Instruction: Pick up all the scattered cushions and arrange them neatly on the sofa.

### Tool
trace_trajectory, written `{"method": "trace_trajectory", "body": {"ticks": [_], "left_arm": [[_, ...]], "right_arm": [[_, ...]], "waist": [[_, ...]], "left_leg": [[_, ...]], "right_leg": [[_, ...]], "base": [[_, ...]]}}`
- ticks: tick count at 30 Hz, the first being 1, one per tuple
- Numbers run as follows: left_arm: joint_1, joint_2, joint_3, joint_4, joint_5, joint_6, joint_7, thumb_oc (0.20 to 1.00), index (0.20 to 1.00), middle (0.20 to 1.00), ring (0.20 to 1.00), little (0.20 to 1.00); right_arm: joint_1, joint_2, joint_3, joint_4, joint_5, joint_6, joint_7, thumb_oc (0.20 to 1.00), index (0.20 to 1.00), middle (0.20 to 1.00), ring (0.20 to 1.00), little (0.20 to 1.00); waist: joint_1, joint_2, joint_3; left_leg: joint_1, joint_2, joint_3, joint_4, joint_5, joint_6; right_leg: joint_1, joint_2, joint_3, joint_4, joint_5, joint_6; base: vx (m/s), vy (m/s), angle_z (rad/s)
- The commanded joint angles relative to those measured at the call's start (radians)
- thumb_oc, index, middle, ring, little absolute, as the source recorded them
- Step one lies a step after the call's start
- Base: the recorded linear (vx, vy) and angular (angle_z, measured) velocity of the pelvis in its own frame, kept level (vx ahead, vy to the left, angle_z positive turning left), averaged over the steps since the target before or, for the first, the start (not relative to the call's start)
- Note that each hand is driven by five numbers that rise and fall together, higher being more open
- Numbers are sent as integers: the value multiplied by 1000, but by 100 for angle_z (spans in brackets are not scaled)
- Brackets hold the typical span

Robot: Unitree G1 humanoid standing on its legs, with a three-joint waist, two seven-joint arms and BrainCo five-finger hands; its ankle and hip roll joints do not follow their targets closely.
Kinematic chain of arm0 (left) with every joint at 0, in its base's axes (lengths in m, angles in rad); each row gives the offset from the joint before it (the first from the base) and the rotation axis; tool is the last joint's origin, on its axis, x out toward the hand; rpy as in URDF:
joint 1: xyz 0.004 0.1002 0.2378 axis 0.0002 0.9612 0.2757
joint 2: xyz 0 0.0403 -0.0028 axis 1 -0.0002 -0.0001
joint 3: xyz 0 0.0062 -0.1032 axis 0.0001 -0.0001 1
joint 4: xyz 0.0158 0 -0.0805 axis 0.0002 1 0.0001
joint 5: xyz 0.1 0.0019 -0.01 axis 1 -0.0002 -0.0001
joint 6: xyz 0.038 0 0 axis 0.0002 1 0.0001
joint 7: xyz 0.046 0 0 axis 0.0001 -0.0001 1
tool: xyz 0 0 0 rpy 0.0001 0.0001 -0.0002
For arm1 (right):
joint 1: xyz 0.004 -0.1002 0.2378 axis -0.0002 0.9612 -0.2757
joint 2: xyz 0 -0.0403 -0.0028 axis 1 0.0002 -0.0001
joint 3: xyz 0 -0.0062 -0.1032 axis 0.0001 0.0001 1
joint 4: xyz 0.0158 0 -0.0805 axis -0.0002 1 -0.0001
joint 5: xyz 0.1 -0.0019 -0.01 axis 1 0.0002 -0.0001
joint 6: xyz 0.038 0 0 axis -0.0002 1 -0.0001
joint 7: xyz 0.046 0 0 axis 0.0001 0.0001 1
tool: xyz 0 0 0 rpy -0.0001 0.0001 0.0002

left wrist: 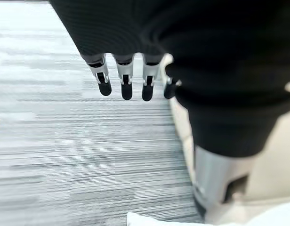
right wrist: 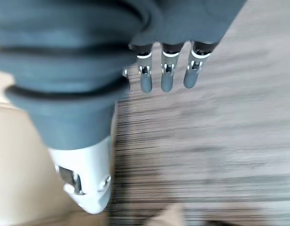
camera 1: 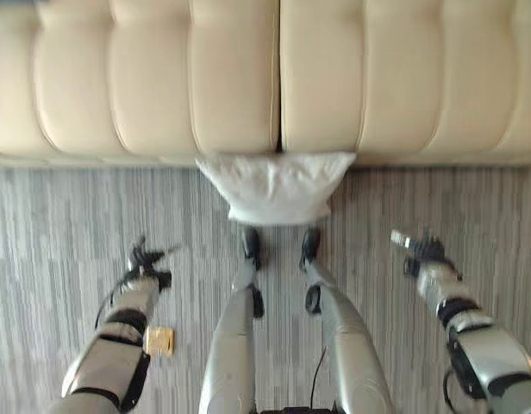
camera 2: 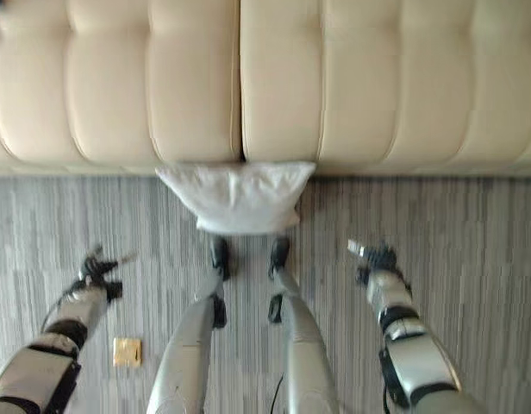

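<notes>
Left robot hand (camera 1: 146,259) open | right robot hand (camera 1: 421,248) open | white cushion (camera 1: 277,187) on floor touching sofa (camera 1: 153,78)

Arms: silver-grey shells with black bands at the joints
Left hand (camera 1: 146,259): dark ribbed cover over back and wrist, silver fingers (left wrist: 103,77) with dark rounded tips, small screws at the silver segments
Right hand (camera 1: 423,248): same dark ribbed cover, silver fingers (right wrist: 166,75) ending in dark tips, thumb a smooth silver-white shell with dark slots
</notes>
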Motion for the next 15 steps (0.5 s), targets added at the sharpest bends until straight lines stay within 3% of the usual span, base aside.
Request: {"method": "trace_trajectory", "body": {"ticks": [1, 3, 8, 14, 15], "left_arm": [[-33, 52, -35, -4, -72, -62, 45, 1000, 1000, 1000, 1000, 1000], [-133, 70, -89, -73, -56, -73, 70, 1000, 1000, 1000, 1000, 1000], [-227, 41, -164, -175, 1, -75, 102, 1000, 1000, 1000, 1000, 1000], [-493, 5, -343, -232, 45, -87, 113, 1000, 1000, 1000, 1000, 1000], [-535, -13, -380, -310, 45, -106, 111, 1000, 1000, 1000, 1000, 1000]], "right_arm": [[30, 3, 62, -83, 78, -85, -41, 1000, 1000, 1000, 1000, 1000], [-72, -6, 107, -173, 84, -117, -77, 1000, 1000, 1000, 1000, 1000], [-176, 7, 167, -278, 51, -137, -114, 1000, 1000, 1000, 1000, 1000], [-349, 46, 290, -293, 100, -164, -80, 1000, 1000, 1000, 1000, 1000], [-371, 64, 305, -320, 123, -181, -62, 1000, 1000, 1000, 1000, 1000]], "waist": [[-9, -22, -77], [-13, -22, -70], [-11, -24, -67], [-8, -28, -62], [-8, -25, -62]], "left_leg": [[4, 13, -48, 150, -188, -28], [-120, 9, -68, 194, -199, -23], [-255, -6, -81, 243, -210, -13], [-402, -13, -93, 310, -211, -9], [-430, -18, -93, 327, -211, -7]], "right_leg": [[2, -42, 40, 72, -161, 130], [-123, -52, 46, 125, -163, 137], [-253, -54, 47, 176, -169, 143], [-397, -60, 35, 246, -174, 164], [-423, -64, 29, 260, -176, 167]], "base": [[-6, 29, 19], [15, 20, 13], [10, 18, 8], [14, -5, 10], [15, 28, 9]]}}
